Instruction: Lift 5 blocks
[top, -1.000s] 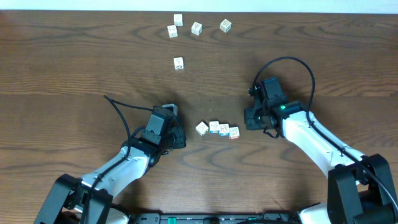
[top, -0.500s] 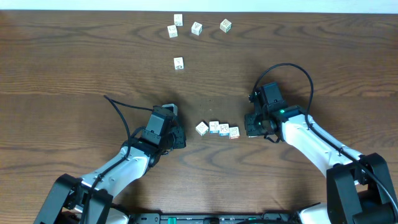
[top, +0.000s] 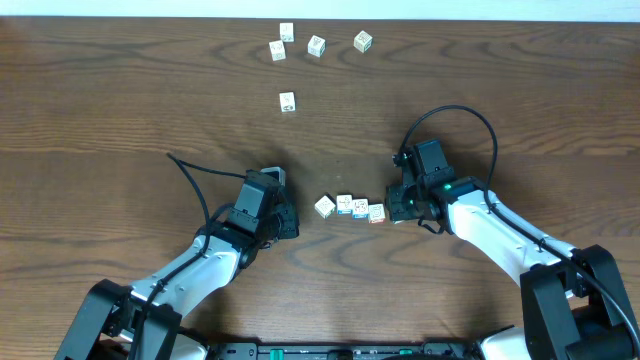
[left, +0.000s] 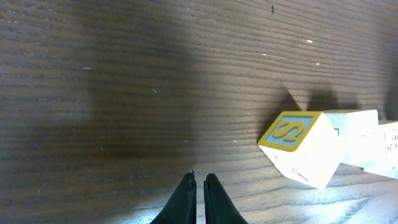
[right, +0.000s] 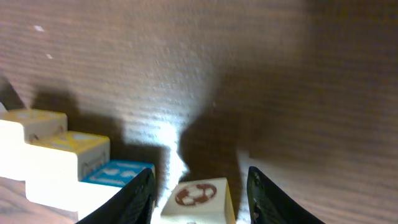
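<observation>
1. My right claw (right: 199, 186): dark fingers apart, straddling the end block (right: 196, 198), a matte white cube with a red print on top.
2. Row of blocks (top: 345, 205): square-edged, with yellow and blue faces, on the grained dark wood table (top: 120, 100).
3. My left claw (left: 200, 186): tips together, empty, near the row's other end.
4. Five more blocks (top: 287, 101): scattered well beyond the row.

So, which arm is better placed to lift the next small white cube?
The right: the right hand, open, already straddles the red-marked white cube nearest it. The left hand is shut, beside the yellow-topped white cube, not around it.
</observation>
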